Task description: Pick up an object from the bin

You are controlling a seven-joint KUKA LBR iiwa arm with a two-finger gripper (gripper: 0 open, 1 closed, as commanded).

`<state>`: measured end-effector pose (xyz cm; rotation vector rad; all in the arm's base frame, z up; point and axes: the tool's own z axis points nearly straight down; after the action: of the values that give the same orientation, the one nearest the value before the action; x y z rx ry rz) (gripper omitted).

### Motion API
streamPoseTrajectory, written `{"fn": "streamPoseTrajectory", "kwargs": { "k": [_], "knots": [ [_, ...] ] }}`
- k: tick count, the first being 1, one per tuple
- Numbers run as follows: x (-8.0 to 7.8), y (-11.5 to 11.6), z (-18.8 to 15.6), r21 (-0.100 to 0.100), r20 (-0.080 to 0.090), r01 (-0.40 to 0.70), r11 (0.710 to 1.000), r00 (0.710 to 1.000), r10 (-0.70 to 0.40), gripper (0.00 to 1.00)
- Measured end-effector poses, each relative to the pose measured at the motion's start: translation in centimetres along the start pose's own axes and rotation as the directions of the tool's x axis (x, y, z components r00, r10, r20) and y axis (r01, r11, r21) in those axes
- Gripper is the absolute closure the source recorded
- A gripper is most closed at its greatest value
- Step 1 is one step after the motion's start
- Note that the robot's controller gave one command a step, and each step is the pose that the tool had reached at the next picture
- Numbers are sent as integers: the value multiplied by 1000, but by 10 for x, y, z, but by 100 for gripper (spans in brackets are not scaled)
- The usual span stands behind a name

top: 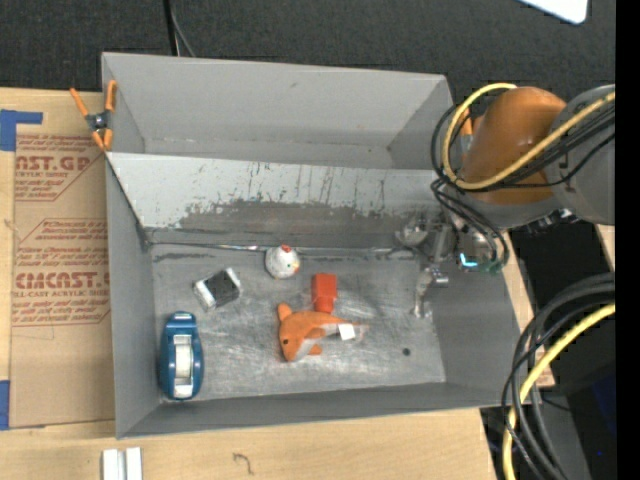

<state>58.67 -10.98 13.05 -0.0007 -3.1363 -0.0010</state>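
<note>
The grey metal bin holds five loose items spread across its floor, none stacked on another. The robot arm enters from the right side of the camera view; its wrist carries an orange domed cover with yellow-and-black cables looped round it.

The gripper points down into the right-hand part of the bin, close to the far wall's lower edge and over bare floor. Whether the gripper is open or closed cannot be determined from this view. No item can be seen in its grasp.

Item positions, from nearest to farthest from the gripper:

1. Orange rectangular block: near the middle of the floor, to the left of the gripper and clearly apart from it.
2. Orange plush fish with a white tag: just in front of the block, towards the near wall, lying on its side with the tag end towards the gripper.
3. Small white ball with orange markings: behind and left of the block, near the foot of the far wall.
4. Small grey-and-black box: left of the ball, lying tilted on the floor.
5. Blue-and-white tape dispenser: in the near left corner, just beside the left wall, well apart from the gripper.
</note>
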Motion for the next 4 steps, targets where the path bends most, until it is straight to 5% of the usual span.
{"fn": "streamPoseTrajectory", "kwargs": {
  "k": [1, 2, 3, 4],
  "knots": [
    [-2, 0, -4, 1, 7, 1, 1000, 1000, -1, 0],
    [77, 67, 58, 1, 6, 116, 993, 993, -116, 100],
    [77, 67, 58, 1, 6, 116, 993, 993, -116, 100],
    [75, 48, -88, 2, 8, 83, 997, 996, -83, 100]
  ]
}}
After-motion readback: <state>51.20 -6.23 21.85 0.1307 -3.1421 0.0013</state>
